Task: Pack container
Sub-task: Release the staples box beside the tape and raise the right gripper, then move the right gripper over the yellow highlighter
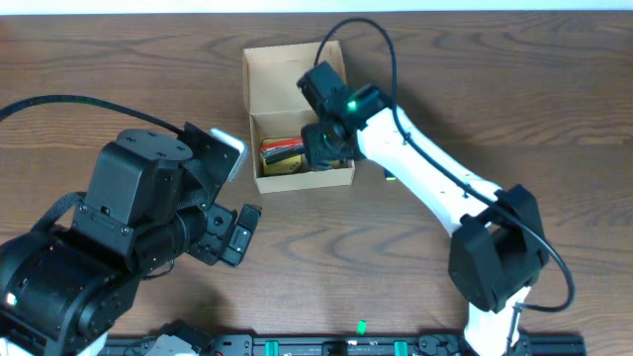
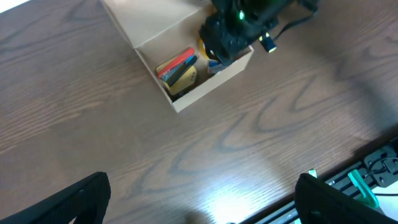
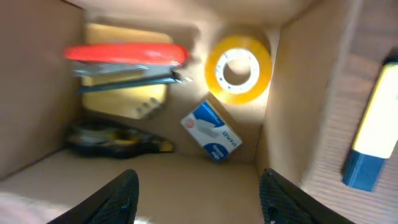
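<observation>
Container (image 1: 282,74) holds tape roll (image 3: 239,68), staples box (image 3: 211,138); right pincer (image 3: 199,186) spread above.

The right arm (image 1: 425,170) stretches forward, the right gripper (image 3: 199,190) pointing down, jaws apart and empty; the left gripper (image 2: 202,190) hovers wide open.

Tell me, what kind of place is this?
Probably a robot workbench in a lab: a white robot arm and a black one stand at a wood-grain table, a rail runs along its near edge, and a cardboard box holds office supplies.
</observation>
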Controlling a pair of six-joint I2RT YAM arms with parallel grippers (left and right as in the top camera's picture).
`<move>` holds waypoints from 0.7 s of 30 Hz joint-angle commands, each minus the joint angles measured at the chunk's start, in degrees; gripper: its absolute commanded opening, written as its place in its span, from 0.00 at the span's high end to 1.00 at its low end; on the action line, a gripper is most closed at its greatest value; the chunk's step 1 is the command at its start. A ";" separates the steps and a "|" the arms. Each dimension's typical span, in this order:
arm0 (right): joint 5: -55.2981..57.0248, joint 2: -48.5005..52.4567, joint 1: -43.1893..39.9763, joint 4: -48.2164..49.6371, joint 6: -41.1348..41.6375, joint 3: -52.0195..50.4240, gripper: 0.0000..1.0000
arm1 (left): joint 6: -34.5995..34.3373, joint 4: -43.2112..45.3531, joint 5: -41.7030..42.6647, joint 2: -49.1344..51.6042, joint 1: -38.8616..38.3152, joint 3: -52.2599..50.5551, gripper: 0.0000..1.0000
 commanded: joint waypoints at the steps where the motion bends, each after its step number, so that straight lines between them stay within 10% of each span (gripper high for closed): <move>1: -0.46 -3.10 0.37 -1.49 -3.32 6.97 0.37 | 0.17 -0.13 -0.22 -0.02 0.20 -0.44 0.05; 11: 8.61 -7.82 -7.10 -8.52 -3.69 8.70 0.28 | 0.20 -0.15 -0.22 -0.02 0.20 -0.44 0.05; 21: 5.38 -7.78 -14.16 0.61 -3.67 -10.49 0.28 | 0.20 -0.13 -0.22 -0.02 0.17 -0.44 0.05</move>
